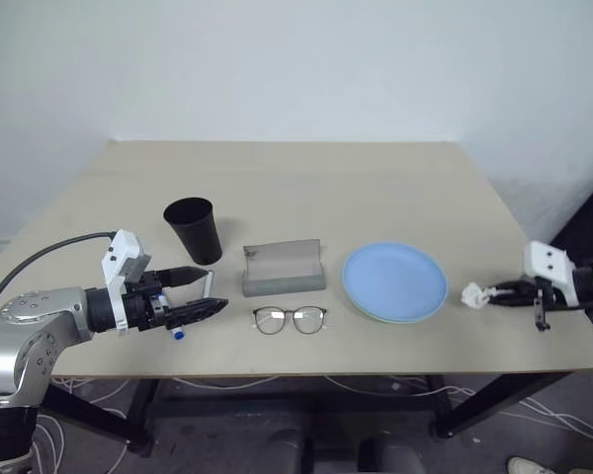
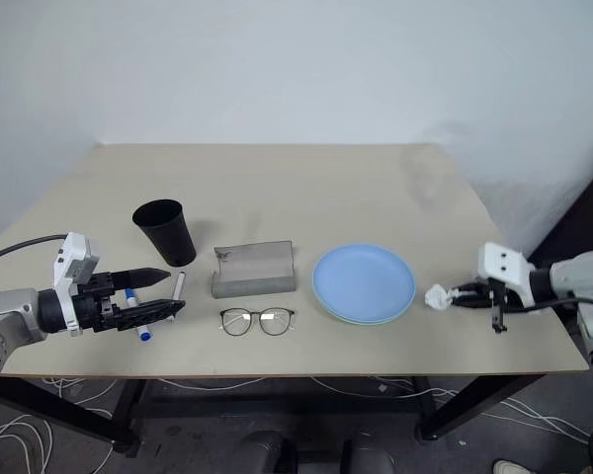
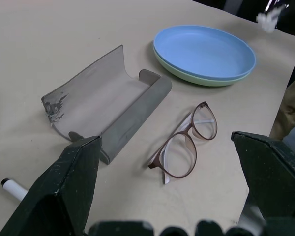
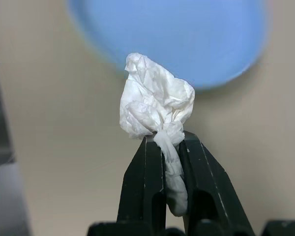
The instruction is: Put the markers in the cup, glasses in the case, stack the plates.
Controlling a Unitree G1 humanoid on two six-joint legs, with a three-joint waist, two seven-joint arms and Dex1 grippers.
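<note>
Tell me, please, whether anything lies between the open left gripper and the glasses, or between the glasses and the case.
Nothing visible does. The left gripper looks over bare table to the glasses, and the open case lies just beside them, apart, with only tabletop between. The black-capped marker lies off to one side.

1. Setting reads as a robotics lab or test room, not a home.
2. Plain beige rectangular table on black metal legs, set against a bare white wall.
3. Loose white cables trail across the grey floor under the table.
4. A few household items laid well apart, like a staged trial: black tapered plastic tumbler, grey open hinged box, dark thin-framed spectacles.
</note>
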